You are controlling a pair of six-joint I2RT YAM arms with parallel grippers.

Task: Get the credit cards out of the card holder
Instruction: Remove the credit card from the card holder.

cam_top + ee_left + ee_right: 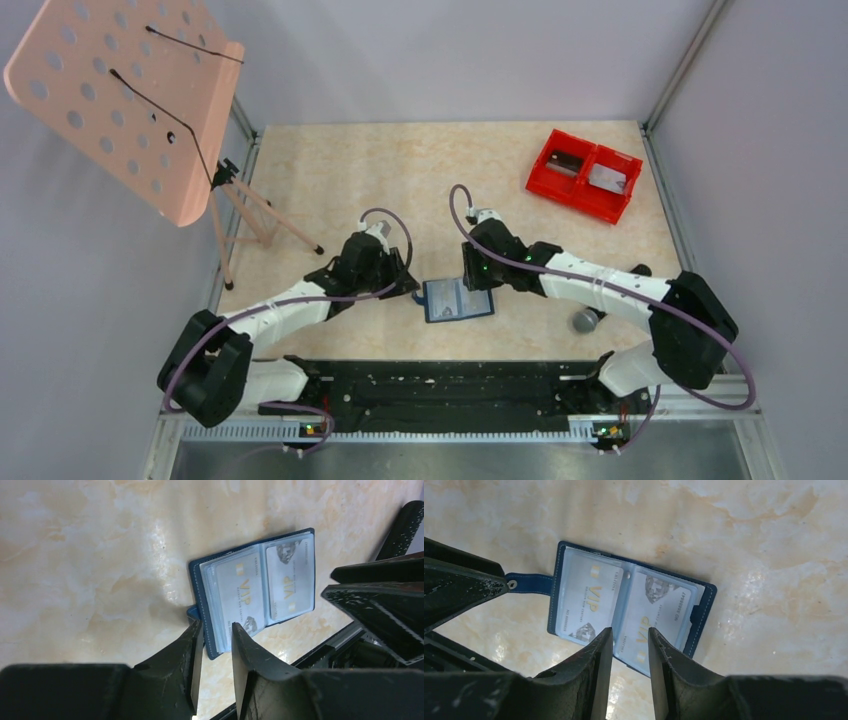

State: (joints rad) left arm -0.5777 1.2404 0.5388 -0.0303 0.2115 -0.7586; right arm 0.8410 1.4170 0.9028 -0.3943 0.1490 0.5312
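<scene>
At the centre of the overhead view, near the lower edge of a pale marbled table [350, 180], the card holder [458, 299] lay open and flat, its navy cover down and its light inner faces up. The two arms reached in from either side of it.

In the left wrist view, the left gripper [216, 630] sat at the lower left corner of the card holder. Its two dark fingers were parted by a narrow gap, and the navy edge showed in that gap. The fingers looked loosened rather than clamped; whether either one touched the cover could not be told.

In the right wrist view, the right gripper [630, 632] hung over the lower edge of the card holder, close to the centre fold. Its fingers also stood slightly apart, with the fold and part of one pocket visible between them. Nothing was seen pinched.

The credit cards [589, 602] were inside the card holder, one in each half, behind clear sleeves. Both were pale grey with gold "VIP" lettering. A short navy strap [526, 582] with a snap stuck out from the left side of the cover.

In the upper right of the overhead view sat a red bin [572, 200] with two compartments. A microphone with a round grey head [586, 320] lay beside the right arm, and a pink perforated stand [120, 95] filled the upper left.
</scene>
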